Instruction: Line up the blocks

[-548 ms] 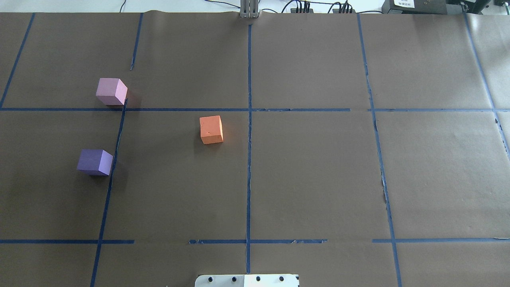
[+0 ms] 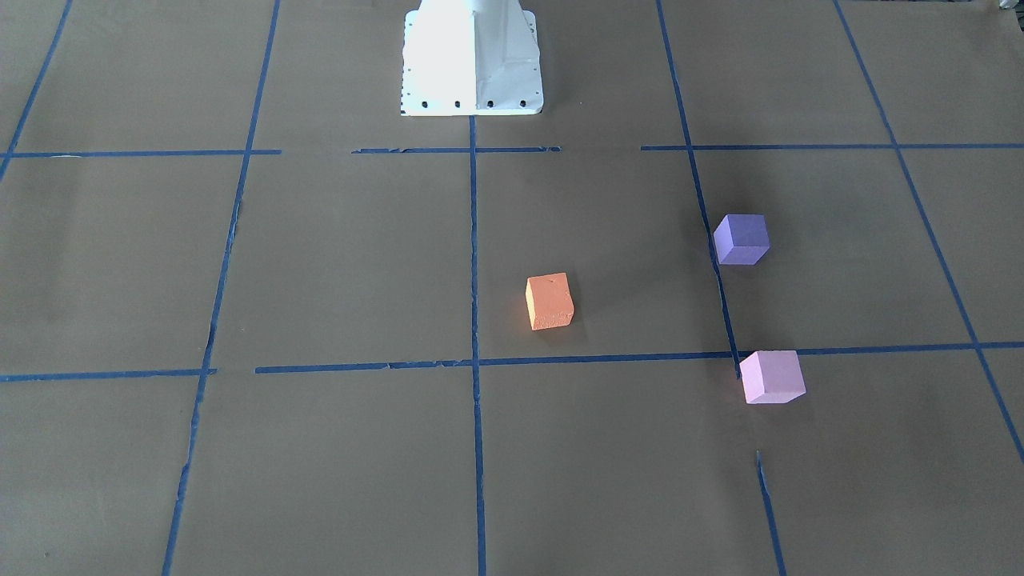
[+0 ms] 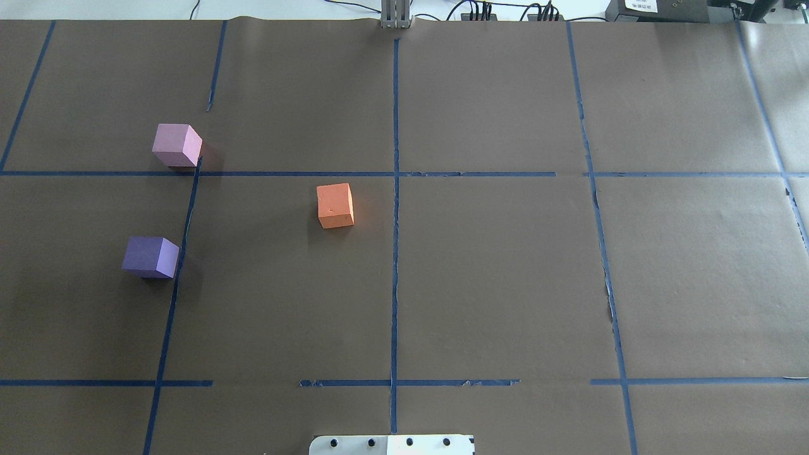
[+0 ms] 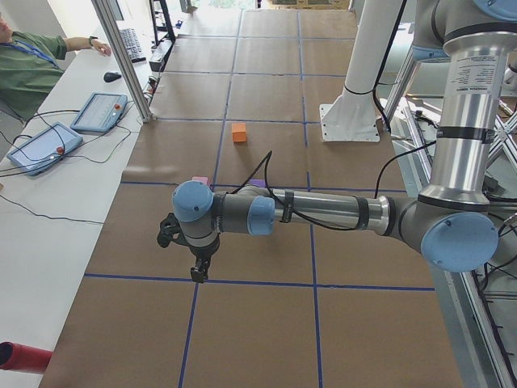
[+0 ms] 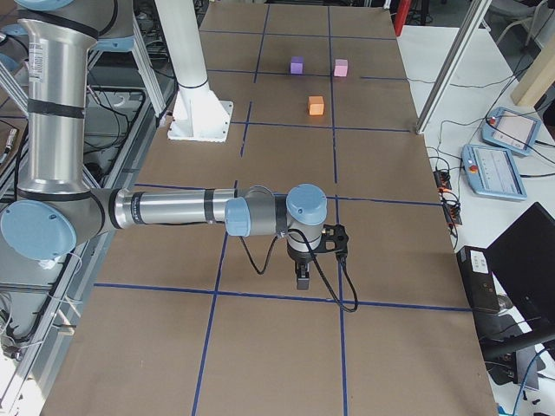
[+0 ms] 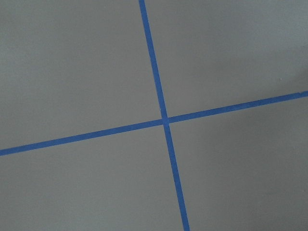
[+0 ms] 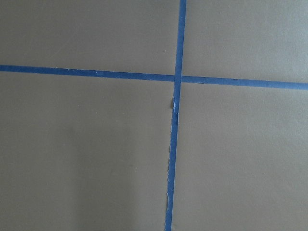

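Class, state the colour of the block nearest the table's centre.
Orange. The orange block shows best in the overhead exterior view.

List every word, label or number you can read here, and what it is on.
No text here is legible.
White label on the dark box at the table's far edge: too small to read.
Printed label on the left arm: print too small and blurred to read.

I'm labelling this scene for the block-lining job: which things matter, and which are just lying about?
For the job:
orange block
violet block
pink block

Lying about:
control tablet
computer mouse
red roll
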Robot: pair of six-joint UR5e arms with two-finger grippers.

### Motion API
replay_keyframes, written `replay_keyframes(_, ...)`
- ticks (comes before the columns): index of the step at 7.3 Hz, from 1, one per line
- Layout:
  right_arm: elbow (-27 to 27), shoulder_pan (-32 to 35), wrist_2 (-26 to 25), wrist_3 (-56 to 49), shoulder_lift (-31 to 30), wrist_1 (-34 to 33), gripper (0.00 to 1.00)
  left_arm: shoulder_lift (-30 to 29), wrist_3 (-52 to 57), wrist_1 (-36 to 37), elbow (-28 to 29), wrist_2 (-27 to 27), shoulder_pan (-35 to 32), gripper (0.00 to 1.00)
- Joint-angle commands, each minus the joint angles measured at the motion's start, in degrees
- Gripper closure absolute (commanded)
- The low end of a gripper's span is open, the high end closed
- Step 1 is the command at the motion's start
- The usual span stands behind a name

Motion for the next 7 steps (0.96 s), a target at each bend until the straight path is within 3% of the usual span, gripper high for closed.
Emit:
replay_keyframes(1, 0.1, 0.0, 0.0, 0.0, 0.0, 0.0, 0.00, -0.1, -0.6, -2.4, -4.0, -6.3, 1.8, 0.00)
replay_keyframes(4, 0.0, 0.0, 0.0, 0.0, 0.0, 0.0, 0.00, -5.9, -21.7, -7.4, -8.2, -4.7, 13.4, 0.00)
replay_keyframes(6, 0.0, 0.0, 0.0, 0.0, 0.0, 0.0, 0.00, -14.1, -41.3, -7.5, -9.4, 4.1, 22.6, 0.00)
replay_keyframes(7, 0.0, 0.0, 0.0, 0.0, 0.0, 0.0, 0.00, -17.2, -48.9, -7.5, -9.1, 5.8, 27.8, 0.00)
